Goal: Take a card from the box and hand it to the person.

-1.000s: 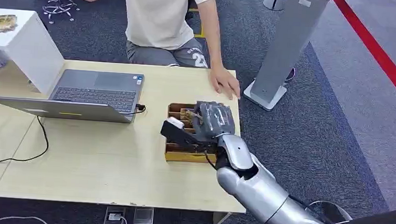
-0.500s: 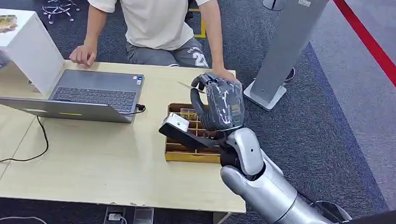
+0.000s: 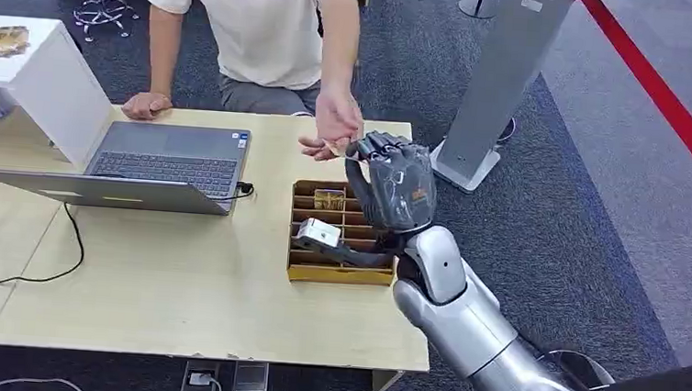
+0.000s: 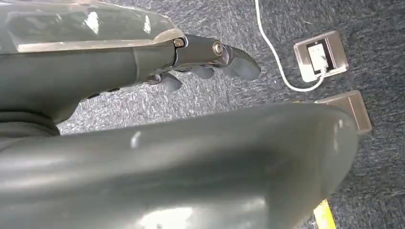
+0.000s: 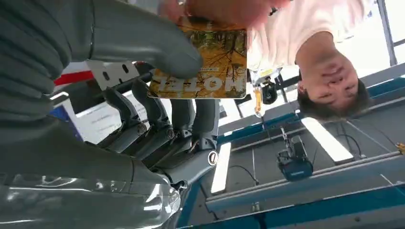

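My right hand (image 3: 397, 182) is raised above the far end of the brown compartment box (image 3: 337, 274) on the table. It pinches a yellow-orange picture card (image 5: 205, 62) between thumb and fingers, seen edge-on as the card (image 3: 334, 148) in the head view. The person's hand (image 3: 337, 119) reaches over the table's far edge, and their fingers (image 5: 224, 8) grip the card's other end. More cards (image 3: 328, 199) lie in a compartment of the box. My left hand (image 4: 210, 59) hangs over the carpet with its fingers loosely apart and nothing in them.
An open laptop (image 3: 165, 160) sits left of the box, a black cable (image 3: 52, 262) trailing from it. A white cabinet (image 3: 33, 72) stands at the far left. A grey stand (image 3: 498, 77) rises right of the table. The person's other hand (image 3: 146, 104) rests by the laptop.
My right hand has lifted out of the box with the card. Their hand left the table edge and took hold of the card; their other hand came down by the laptop.
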You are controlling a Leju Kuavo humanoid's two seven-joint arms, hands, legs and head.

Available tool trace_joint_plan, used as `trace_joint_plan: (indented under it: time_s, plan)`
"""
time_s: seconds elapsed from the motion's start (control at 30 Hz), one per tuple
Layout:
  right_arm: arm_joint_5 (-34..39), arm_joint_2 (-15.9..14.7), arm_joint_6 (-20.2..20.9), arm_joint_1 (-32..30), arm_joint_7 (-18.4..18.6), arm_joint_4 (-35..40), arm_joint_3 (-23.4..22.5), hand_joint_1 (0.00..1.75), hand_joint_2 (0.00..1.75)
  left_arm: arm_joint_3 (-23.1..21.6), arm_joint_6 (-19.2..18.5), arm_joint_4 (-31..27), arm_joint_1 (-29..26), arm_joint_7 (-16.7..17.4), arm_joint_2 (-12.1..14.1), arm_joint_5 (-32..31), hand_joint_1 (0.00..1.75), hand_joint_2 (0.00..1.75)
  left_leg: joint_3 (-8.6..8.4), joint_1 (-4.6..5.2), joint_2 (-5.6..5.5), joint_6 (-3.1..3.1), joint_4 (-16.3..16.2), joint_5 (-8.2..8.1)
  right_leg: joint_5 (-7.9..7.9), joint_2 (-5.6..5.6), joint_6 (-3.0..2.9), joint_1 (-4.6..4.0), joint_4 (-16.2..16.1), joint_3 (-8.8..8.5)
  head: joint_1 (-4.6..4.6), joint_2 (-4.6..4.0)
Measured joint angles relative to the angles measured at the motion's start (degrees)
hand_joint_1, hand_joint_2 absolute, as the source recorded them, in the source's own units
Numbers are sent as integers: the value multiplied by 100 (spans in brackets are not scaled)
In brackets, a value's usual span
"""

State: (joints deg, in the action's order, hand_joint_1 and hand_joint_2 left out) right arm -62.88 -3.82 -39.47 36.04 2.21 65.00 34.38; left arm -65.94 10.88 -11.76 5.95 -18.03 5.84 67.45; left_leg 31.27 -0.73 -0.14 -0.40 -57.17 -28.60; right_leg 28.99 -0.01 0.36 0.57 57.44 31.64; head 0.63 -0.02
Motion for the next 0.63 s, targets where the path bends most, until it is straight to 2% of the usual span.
trace_joint_plan:
  time_s: [0.2, 0.23, 0.37, 0.43, 0.47, 0.53, 0.57, 0.63]
  plan:
    - [-218, 118, -11, 4, 352, -424, -100, 155, 175, 0, -35, 0, 5, 11, -2, 11, 0, 0, 0, 0, -1, 0, 0, 0, 0, -1, 0, 0, 0, -1, 0, 0]
    - [-218, 131, -11, 14, 378, -485, -100, 0, 175, 0, -46, 0, 3, 18, -2, 13, 0, 0, 0, 0, -1, 0, 0, 0, 0, -1, 0, 0, 0, -2, 2, 0]
    - [-155, 166, -13, 31, 501, -675, -96, 0, 175, -4, -57, 0, 4, 87, 0, -15, 0, 0, 0, 0, -1, 0, 0, 0, 0, -1, 0, 0, 0, -1, 0, 2]
    - [1, 166, -9, 36, 448, -732, -87, 0, 175, -7, -61, 0, 4, 85, 0, -11, 0, 0, 1, 0, -1, 0, 0, 0, 0, -1, 0, 0, 0, -1, -4, 0]
    - [284, 170, 9, 35, 329, -747, -87, 0, 175, -7, -61, 0, 3, 68, 0, 24, 0, 0, 1, 0, -1, 0, 0, 0, 0, -1, 0, 0, 0, 0, -2, 2]
    - [1561, 225, 127, 31, -195, -780, -94, 0, 175, -7, -52, 0, 4, 35, 0, 90, 0, 0, 1, 0, 0, 0, 0, 0, 0, -1, 0, 0, 0, 1, 2, 0]
    - [1956, 256, 162, 31, -306, -798, -96, 0, 175, -7, -44, 0, 6, 33, 0, 96, 0, 0, 1, 0, 0, 0, 0, 0, 0, 0, 0, 0, 0, 1, -2, 0]
    - [2342, 278, 282, 32, -473, -828, -98, 0, 175, -7, -42, 0, 4, 33, 0, 114, 0, 0, 1, 0, 0, 0, 0, 0, 0, 0, 0, 0, 0, 1, -2, 0]
